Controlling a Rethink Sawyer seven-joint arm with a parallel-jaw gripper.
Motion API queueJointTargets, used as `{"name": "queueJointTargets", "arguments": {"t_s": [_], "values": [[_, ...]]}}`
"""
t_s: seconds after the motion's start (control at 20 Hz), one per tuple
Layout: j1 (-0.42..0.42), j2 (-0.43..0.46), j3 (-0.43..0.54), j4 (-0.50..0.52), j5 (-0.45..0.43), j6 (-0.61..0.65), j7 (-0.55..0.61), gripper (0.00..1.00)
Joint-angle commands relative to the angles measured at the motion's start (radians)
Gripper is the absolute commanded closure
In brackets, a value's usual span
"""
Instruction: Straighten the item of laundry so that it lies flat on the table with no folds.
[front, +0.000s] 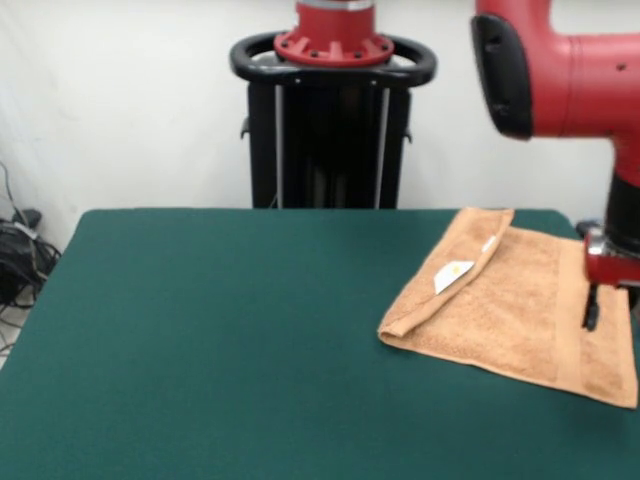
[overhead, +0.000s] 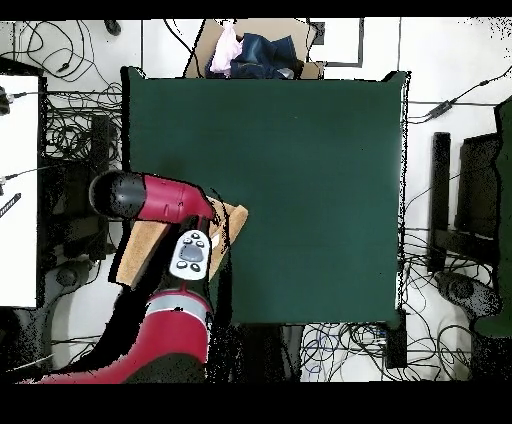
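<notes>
— Claw (front: 592, 312) first: where does it stand, and what is it doing?

— Low at the front view's right edge, right over the peach-orange towel (front: 520, 305), above the woven band stripe (front: 570, 310) on that side. A dark fingertip hangs above the terry. It is wide open, not pinching cloth, though the overhead view hides it under the arm (overhead: 160, 200).

— Why would it be there?

— My guess is that it is placed to work the side opposite the fold, either to pin the cloth or to take an edge. That is a judgement, not something visible.

— And the towel itself?

— It sits at one corner of the green worktop (front: 220, 330), close to the edge, with the rest of the surface bare. It is not flat. One edge is turned over onto the top face in a long flap (front: 450, 280), forming a rounded roll from the far corner down to the near one. The white label (front: 452, 274) shows on that flap. The remainder lies smooth, with the band stripe running beside the right-hand edge.

— So what is left?

— The flap needs opening outward, away from the claw's side, for the towel to lie in one layer. The task looks unfinished.
</notes>
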Motion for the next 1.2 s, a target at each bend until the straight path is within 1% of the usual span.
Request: {"name": "queueJointTargets", "arguments": {"t_s": [0.05, 0.25, 0.35, 0.6, 0.75, 1.0, 1.15, 1.2], "values": [[-0.070, -0.005, 0.129, 0.189, -0.055, -0.120, 0.091, 0.00], [-0.117, -0.016, 0.165, 0.238, -0.091, -0.172, 0.074, 0.00], [-0.143, -0.037, 0.181, 0.272, -0.109, -0.183, 0.070, 0.00], [-0.177, -0.113, 0.206, 0.348, -0.135, -0.164, 0.080, 0.00], [-0.198, -0.126, 0.223, 0.371, -0.149, -0.163, 0.081, 0.00], [-0.227, -0.111, 0.257, 0.418, -0.191, -0.238, 0.095, 0.00], [-0.244, -0.068, 0.275, 0.424, -0.225, -0.313, 0.102, 0.00], [-0.243, -0.063, 0.270, 0.411, -0.230, -0.310, 0.102, 0.00]]}}
